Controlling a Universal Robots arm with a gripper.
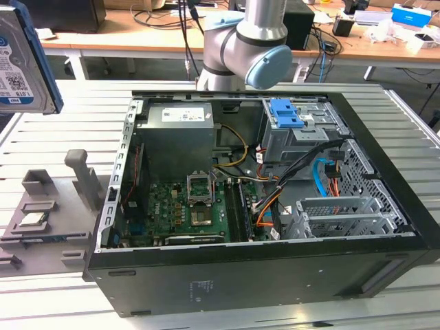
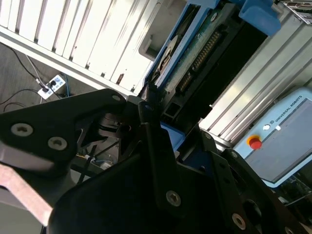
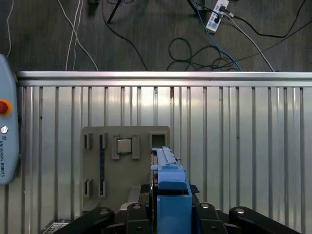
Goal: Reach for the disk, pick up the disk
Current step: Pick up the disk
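The flat rectangular silver hard drive with a white-and-blue barcode label and a bright blue plastic bracket along its edge (image 1: 24, 58) hangs in the air at the upper corner of the exterior view's left. Its label faces the camera, and it is well apart from the open black computer case (image 1: 261, 282). In the first wrist view the disk (image 3: 168, 163) stands on edge, and the black gripper (image 3: 170, 190) pinches it from both sides, its fingers pressed against the blue bracket. The second wrist view shows the drive's green circuit-board face (image 2: 202, 46) running away from one black finger (image 2: 153, 131). Beneath the held drive, in the first wrist view, lies a grey plastic fixture tray (image 3: 97, 165) on the ribbed aluminium table (image 3: 243, 146). A small square silver chip (image 3: 123, 145) sits in one of the tray's pockets. The exterior view shows the same tray (image 1: 69, 240) just beside the case. Inside the case, a blue plastic latch piece (image 1: 285, 113) sits atop the grey metal drive cage (image 1: 275, 144). A pale blue control pendant with a red button (image 3: 7, 141) rests at the table's edge.
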